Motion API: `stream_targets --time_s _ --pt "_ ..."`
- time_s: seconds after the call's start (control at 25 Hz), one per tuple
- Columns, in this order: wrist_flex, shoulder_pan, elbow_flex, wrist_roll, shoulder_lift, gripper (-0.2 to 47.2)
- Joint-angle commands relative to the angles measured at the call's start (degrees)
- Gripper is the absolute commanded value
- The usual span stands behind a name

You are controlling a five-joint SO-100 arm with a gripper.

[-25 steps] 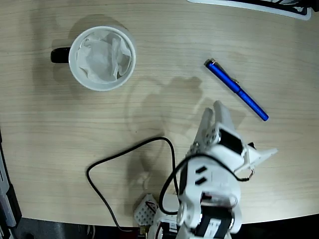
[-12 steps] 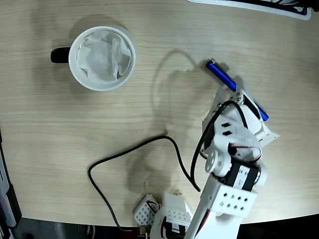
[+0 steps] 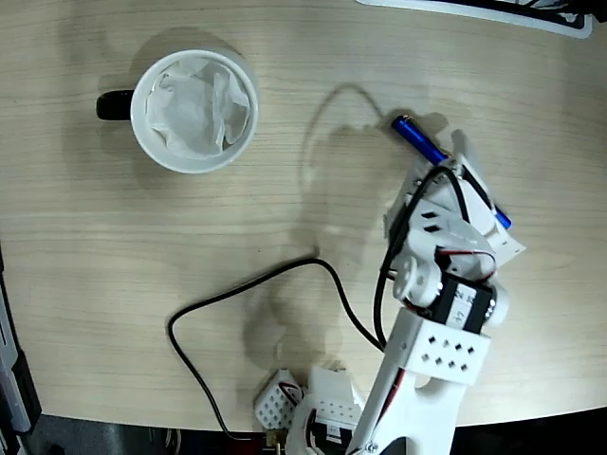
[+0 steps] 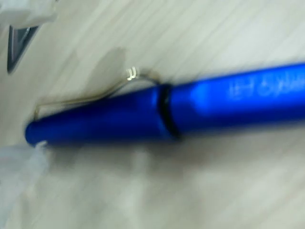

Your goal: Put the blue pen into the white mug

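Note:
The blue pen (image 3: pixel 421 141) lies slanted on the wooden table at the right of the fixed view; its middle is hidden under my gripper (image 3: pixel 463 171), and only its clip end and far tip (image 3: pixel 503 221) show. In the wrist view the pen (image 4: pixel 200 107) fills the frame, flat on the table with its silver clip (image 4: pixel 95 98) up. A white fingertip (image 4: pixel 26 12) shows above it and a blurred one (image 4: pixel 16 181) below, so the open jaws straddle it. The white mug (image 3: pixel 193 161), with its black handle (image 3: pixel 114 104) and paper inside, stands far to the upper left.
A black cable (image 3: pixel 251 282) loops across the table between the arm's base and the mug's side. A white-edged object (image 3: pixel 493 14) lies along the top right edge. A dark object (image 3: pixel 9 379) sits at the lower left; the table's front edge runs along the bottom.
The arm has reached up and to the right, from short of the pen to over its middle. In the last half second it moved only slightly. Pen and mug have not moved.

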Motion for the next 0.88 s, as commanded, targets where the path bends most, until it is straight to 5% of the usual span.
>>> stream_targets --time_s 0.0,0.48,0.84 --pt "0.18 0.09 -1.76 1.76 0.26 20.0" --pt "-0.35 -0.70 -2.11 1.93 -6.06 19.2" --pt "-0.35 -0.09 -4.13 1.93 -7.38 2.7"
